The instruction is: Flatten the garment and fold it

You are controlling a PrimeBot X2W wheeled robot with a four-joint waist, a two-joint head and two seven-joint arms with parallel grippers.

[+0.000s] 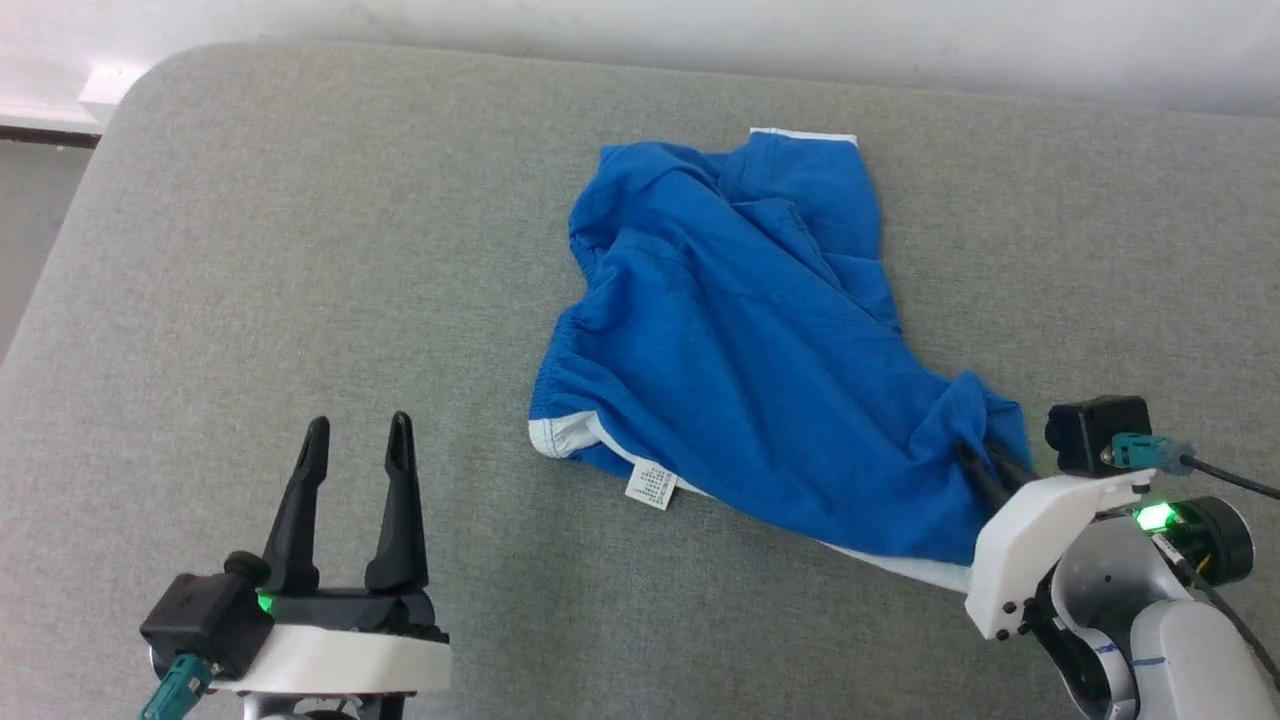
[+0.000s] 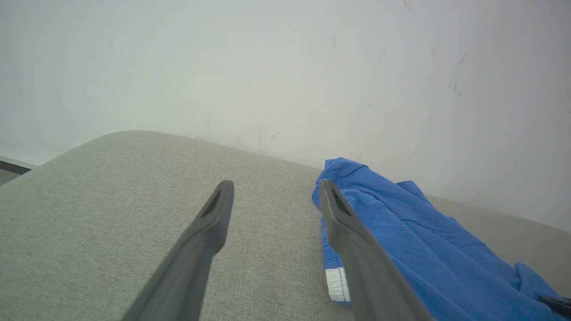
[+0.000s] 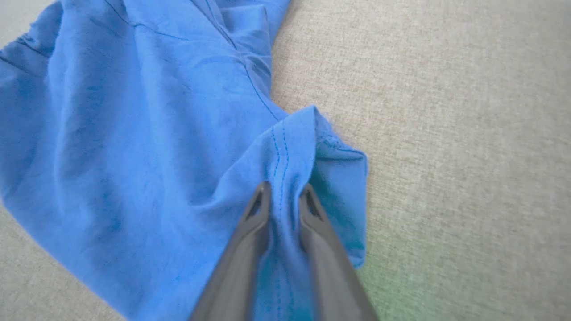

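1. Grey woven upholstery (image 1: pixel 300 250) forms a wide, flat surface with a rounded far left corner. A white wall (image 1: pixel 700 40) stands behind it.
2. The garment (image 1: pixel 740 340), bright blue, lies rumpled on this surface, right of the middle and reaching toward the far edge. It is creased and not flat.
3. Its gathered waistband faces left, with a white patch (image 1: pixel 560 435) at the near left corner. A white hem (image 1: pixel 800 134) shows at the far end, and another white strip runs along the near right edge.
4. A small white label (image 1: pixel 651 486) sticks out from the near edge onto the grey fabric.
5. The right gripper (image 3: pixel 285 189) is at the garment's near right corner. Its two dark fingers are drawn close together on either side of a raised, stitched ridge of blue cloth, and appear to pinch it, though the cloth hides how firm the hold is.
6. The left gripper (image 1: pixel 358 428) hovers over bare upholstery at the near left, well apart from the garment. Its fingers are spread wide with nothing between them.
7. In the left wrist view the garment (image 2: pixel 401 223) lies to the right, beyond the right-hand finger.
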